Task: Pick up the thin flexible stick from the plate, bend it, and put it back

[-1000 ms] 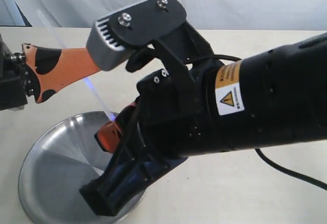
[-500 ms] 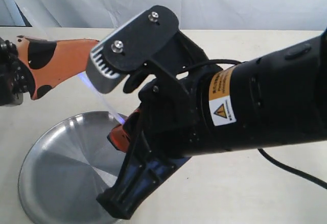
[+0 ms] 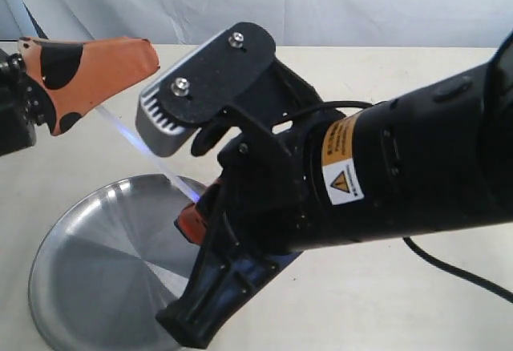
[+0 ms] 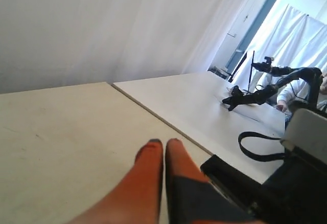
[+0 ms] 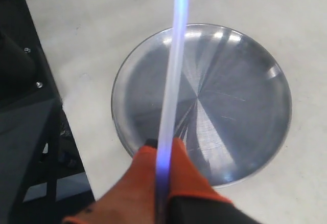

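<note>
Stick (image 3: 144,147) top end was hidden behind left gripper (image 3: 147,51), fingers pressed together, grasp unclear | right gripper (image 5: 161,148) clamped the lower end | stick ran straight, slanting above plate (image 5: 255,70)

1 plate (image 3: 88,247); 1 thin flexible stick (image 3: 144,147); 2 pincers: left pincer (image 3: 151,49), right pincer (image 5: 163,146).

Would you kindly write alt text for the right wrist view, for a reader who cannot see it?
A thin, whitish translucent stick is clamped between the orange fingers of the right tool and runs straight out of frame. Beneath it, a round shiny steel plate rests on a pale table.
</note>
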You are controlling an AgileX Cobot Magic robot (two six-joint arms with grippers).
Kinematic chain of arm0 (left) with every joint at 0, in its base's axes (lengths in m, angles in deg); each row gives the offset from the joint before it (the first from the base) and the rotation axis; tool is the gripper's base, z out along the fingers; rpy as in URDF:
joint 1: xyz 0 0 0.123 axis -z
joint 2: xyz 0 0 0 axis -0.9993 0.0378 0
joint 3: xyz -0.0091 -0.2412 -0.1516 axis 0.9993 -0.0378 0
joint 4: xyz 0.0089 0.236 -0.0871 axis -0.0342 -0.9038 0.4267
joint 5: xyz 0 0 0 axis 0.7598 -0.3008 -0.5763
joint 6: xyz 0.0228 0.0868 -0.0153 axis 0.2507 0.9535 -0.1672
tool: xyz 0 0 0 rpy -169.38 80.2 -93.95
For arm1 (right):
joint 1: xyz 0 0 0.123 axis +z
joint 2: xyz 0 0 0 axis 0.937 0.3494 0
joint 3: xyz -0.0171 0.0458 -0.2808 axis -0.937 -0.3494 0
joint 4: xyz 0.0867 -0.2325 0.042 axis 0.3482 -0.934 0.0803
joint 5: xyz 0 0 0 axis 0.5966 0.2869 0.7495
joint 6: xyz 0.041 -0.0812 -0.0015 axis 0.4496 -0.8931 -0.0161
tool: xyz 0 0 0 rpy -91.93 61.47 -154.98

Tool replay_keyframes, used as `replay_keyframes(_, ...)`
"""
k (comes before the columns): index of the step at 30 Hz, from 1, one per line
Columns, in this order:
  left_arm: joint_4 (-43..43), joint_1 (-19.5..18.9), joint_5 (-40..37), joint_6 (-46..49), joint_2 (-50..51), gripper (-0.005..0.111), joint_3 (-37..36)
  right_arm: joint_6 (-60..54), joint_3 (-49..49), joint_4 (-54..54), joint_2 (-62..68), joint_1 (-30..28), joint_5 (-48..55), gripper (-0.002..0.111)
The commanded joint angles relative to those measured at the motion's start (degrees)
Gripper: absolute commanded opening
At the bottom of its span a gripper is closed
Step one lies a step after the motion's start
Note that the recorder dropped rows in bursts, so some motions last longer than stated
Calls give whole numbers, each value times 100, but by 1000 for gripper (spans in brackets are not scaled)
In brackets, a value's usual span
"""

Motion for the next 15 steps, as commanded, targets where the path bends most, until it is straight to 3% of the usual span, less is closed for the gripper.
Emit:
replay_keyframes(1, -140, -35, -506, 442, 8, 0, -7, -4, 13, 8, -354, 14, 162, -1)
replay_keyframes(7, -127, -35, -737, 442, 8, 0, -7, -4, 13, -108, -593, 14, 113, -1)
replay_keyframes(15, 732, -35, 391, 430, 8, 0, -7, 437, 13, -814, -197, 14, 299, -1)
